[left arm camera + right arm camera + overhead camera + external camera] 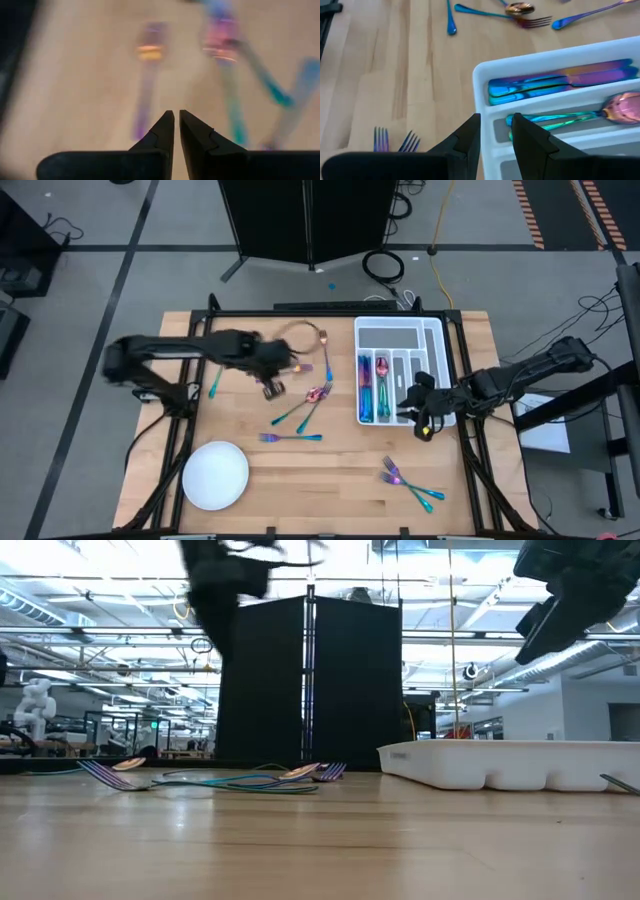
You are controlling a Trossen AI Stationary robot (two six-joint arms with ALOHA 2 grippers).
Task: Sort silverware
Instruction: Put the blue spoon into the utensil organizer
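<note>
Iridescent silverware lies scattered on the wooden table: a cluster of forks and spoons (305,408) in the middle, a piece (325,352) farther back, a teal one (213,386) at the left, and two forks (408,483) at the near right. In the white divided tray (440,340) lie knives (560,80) and spoons. My left gripper (272,388) hangs over the middle cluster, shut and holding nothing (176,120). My right gripper (420,418) hovers open over the tray's near corner (495,127), with nothing between its fingers.
A round white plate (215,475) sits at the near left of the table. A dark cabinet (310,680) stands beyond the far edge. Bare wood lies between the plate and the two near-right forks.
</note>
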